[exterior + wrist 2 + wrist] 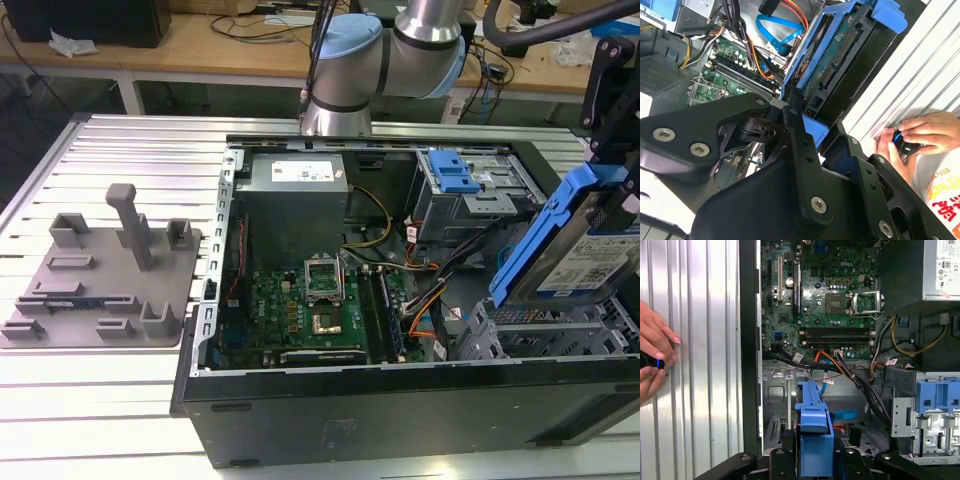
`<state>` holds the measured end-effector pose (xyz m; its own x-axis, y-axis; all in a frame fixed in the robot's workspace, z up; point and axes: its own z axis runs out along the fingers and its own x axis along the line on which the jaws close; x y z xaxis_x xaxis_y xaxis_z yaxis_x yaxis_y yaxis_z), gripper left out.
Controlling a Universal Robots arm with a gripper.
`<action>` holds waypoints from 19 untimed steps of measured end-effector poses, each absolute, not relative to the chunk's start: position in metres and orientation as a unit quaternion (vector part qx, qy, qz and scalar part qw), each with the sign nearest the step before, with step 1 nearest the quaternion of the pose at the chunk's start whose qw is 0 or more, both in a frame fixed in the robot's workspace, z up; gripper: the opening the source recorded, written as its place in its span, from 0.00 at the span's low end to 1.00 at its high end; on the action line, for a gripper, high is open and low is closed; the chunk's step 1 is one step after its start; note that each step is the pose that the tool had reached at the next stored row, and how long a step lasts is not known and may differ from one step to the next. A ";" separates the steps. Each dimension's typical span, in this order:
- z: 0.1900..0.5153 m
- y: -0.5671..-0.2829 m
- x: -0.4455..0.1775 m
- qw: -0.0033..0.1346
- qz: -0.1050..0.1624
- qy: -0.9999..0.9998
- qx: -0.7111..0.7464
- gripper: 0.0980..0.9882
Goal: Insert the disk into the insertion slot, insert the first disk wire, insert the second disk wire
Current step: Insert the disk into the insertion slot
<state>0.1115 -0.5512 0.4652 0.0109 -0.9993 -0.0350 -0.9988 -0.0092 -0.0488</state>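
As the silver and pale-blue jointed robot arm [352, 60] reaches over the open black desktop computer case [400, 415] on the ribbed aluminium worktop [100, 410], its black hand [610, 150] is positioned at the exterior view's right, above the case. The hand is closed on the disk [595, 260], a flat silver hard drive with a white label in a bright blue plastic frame. In the first wrist view the frame stands edge-on between the black fingers [789, 455]. The disk is airborne and tilted, its lower end just above the insertion slot [545, 340], a low grey sheet-metal cage. Contact between the two cannot be confirmed. A taller grey cage with a blue latch [462, 185] stands beside the slot.
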 end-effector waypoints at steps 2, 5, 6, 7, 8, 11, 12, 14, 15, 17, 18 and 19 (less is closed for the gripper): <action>0.465 -0.551 0.111 0.030 -0.005 0.704 -0.709 0.30; 0.463 -0.551 0.111 0.030 -0.005 0.705 -0.708 0.30; 0.463 -0.551 0.111 0.030 -0.005 0.705 -0.708 0.30; 0.462 -0.551 0.111 0.030 -0.005 0.706 -0.708 0.30; 0.462 -0.551 0.111 0.030 -0.005 0.706 -0.708 0.30; 0.461 -0.552 0.111 0.030 -0.005 0.706 -0.707 0.30; 0.461 -0.552 0.111 0.030 -0.005 0.706 -0.707 0.30; 0.460 -0.552 0.111 0.030 -0.005 0.707 -0.707 0.30; 0.459 -0.552 0.111 0.030 -0.005 0.707 -0.707 0.30; 0.458 -0.552 0.112 0.030 -0.005 0.707 -0.707 0.30; 0.458 -0.552 0.112 0.030 -0.005 0.707 -0.707 0.30; 0.457 -0.553 0.112 0.030 -0.005 0.707 -0.706 0.30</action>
